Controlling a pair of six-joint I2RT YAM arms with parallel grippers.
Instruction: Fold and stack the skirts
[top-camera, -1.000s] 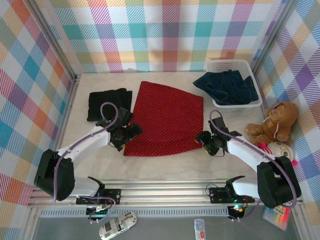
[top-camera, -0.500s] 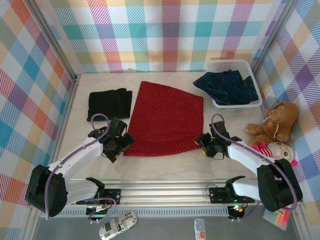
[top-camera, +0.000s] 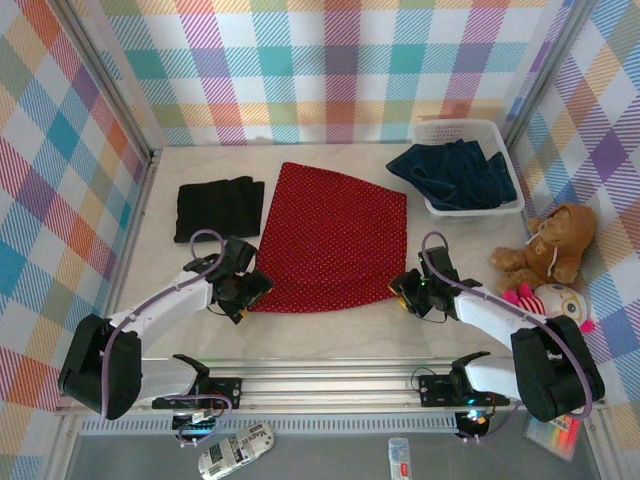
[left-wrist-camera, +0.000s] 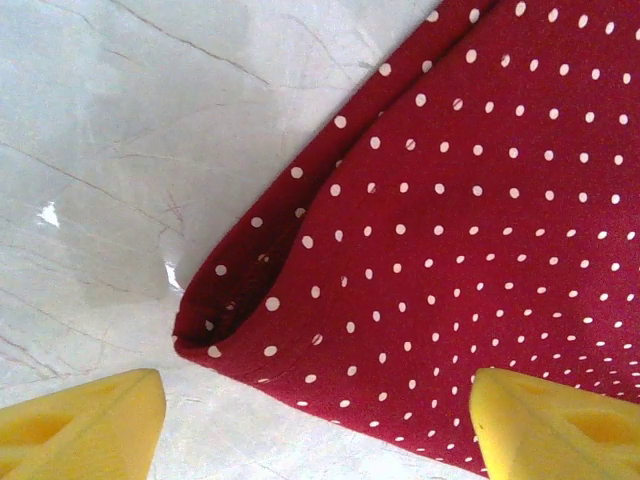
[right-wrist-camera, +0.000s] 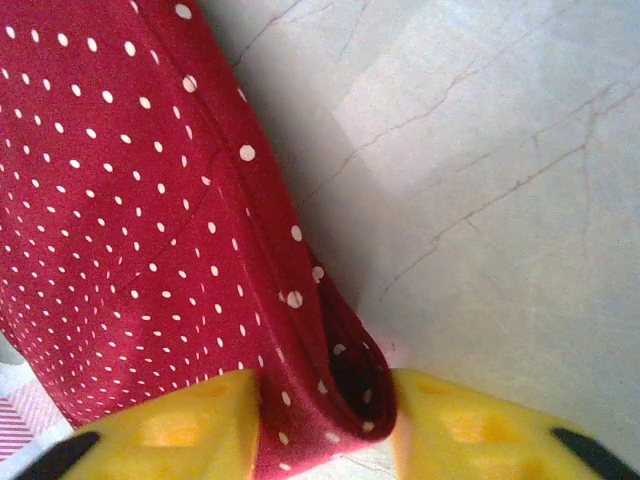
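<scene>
The red skirt with white dots (top-camera: 330, 238) lies spread flat in the middle of the table. My left gripper (top-camera: 251, 290) is at its near left corner. In the left wrist view that corner (left-wrist-camera: 230, 320) lies between the wide-apart yellow fingers (left-wrist-camera: 85, 425) of the open left gripper (left-wrist-camera: 315, 445), touching neither. My right gripper (top-camera: 404, 290) is at the near right corner. There the bunched cloth corner (right-wrist-camera: 340, 390) lies between the right gripper's (right-wrist-camera: 325, 435) closing fingers. A folded black skirt (top-camera: 218, 207) lies at the left. Dark blue denim skirts (top-camera: 455, 172) fill the basket.
The white mesh basket (top-camera: 470, 127) stands at the back right. A brown teddy bear (top-camera: 552, 245) and a round toy (top-camera: 560, 300) sit by the right wall. Bare table shows along the near edge in front of the red skirt.
The left gripper drew back from the skirt's left edge toward the near left corner and now straddles it. The right gripper closed further around the near right corner.
</scene>
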